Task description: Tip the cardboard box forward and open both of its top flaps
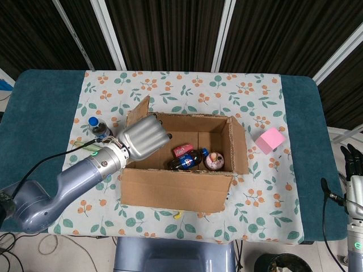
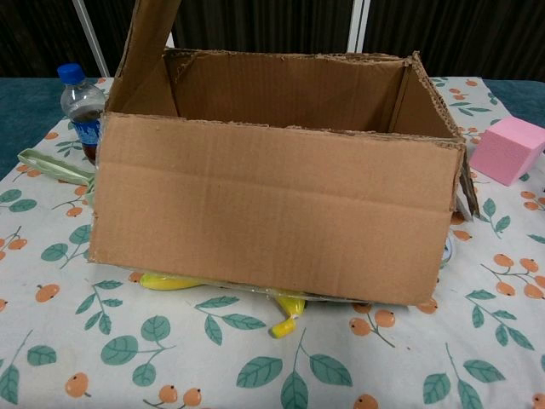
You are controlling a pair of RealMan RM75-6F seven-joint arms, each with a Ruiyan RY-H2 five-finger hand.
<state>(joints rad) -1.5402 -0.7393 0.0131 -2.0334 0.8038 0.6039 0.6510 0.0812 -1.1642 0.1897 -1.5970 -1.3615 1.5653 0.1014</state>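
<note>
The plain brown cardboard box (image 1: 187, 164) sits near the middle of the counter on the floral cloth, its open top facing up. Its left flap (image 2: 146, 47) stands nearly upright, leaning slightly inward; the right flap (image 1: 240, 144) is folded out and down. The front flap (image 2: 272, 213) hangs down over the near wall. In the chest view the box's near bottom edge rests raised on a yellow object
</note>
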